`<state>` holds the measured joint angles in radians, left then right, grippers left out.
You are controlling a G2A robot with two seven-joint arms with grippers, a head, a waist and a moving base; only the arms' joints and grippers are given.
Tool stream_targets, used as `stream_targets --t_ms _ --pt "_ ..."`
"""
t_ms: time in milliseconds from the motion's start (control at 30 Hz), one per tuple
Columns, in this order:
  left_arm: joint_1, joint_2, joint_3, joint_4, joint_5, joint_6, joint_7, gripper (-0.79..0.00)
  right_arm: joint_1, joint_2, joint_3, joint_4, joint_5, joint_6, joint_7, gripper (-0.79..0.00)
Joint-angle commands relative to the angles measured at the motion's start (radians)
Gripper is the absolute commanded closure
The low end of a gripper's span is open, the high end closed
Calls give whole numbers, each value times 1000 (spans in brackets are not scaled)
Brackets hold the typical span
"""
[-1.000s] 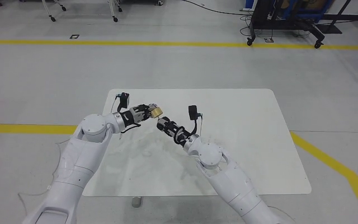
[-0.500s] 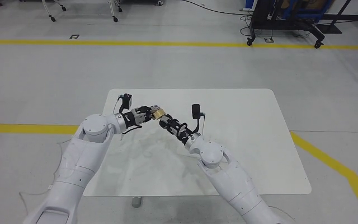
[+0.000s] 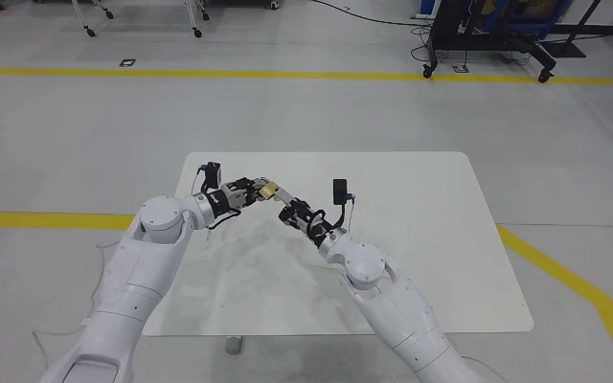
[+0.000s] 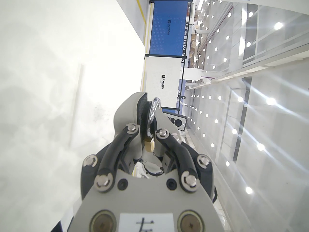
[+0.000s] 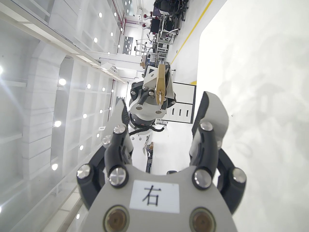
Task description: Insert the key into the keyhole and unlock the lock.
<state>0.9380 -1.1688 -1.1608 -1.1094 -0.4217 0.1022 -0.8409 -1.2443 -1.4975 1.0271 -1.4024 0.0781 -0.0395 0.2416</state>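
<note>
Nearest me, the right gripper (image 5: 166, 104) hangs with its fingers spread wide and nothing between them, pointed at the end face of the brass lock (image 5: 160, 83) just ahead. A small silvery bit (image 5: 159, 95) sits on that face; I can't tell whether it is the key already seated. Beyond it, the left gripper (image 4: 149, 112) pinches the lock by its shackle (image 4: 154, 106) end, holding it up off the white table (image 3: 421, 249). I'd judge the lock is presented and lined up, but not yet unlocked.
</note>
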Motion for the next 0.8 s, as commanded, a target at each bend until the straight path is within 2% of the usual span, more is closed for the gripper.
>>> stream_targets --t_ms 0,133,233,367,567,767 --pt "3 -2 -4 5 -38 24 -12 0 -16 4 15 -28 18 -22 13 -363" --pt "2 -6 -15 24 -116 89 -19 0 -65 15 49 -124 13 -63 27 -212" --pt "1 -8 -22 34 -159 111 -22 0 -102 22 74 -201 -8 -101 16 0" --pt "1 -14 -28 50 -237 148 -51 0 -121 28 83 -252 -29 -118 24 0" --pt "-11 -25 -23 91 -388 247 -153 0 -90 24 40 -209 -67 -180 28 0" --pt "-32 -27 -4 114 -367 247 -176 0 -57 17 0 -155 -121 -192 0 0"
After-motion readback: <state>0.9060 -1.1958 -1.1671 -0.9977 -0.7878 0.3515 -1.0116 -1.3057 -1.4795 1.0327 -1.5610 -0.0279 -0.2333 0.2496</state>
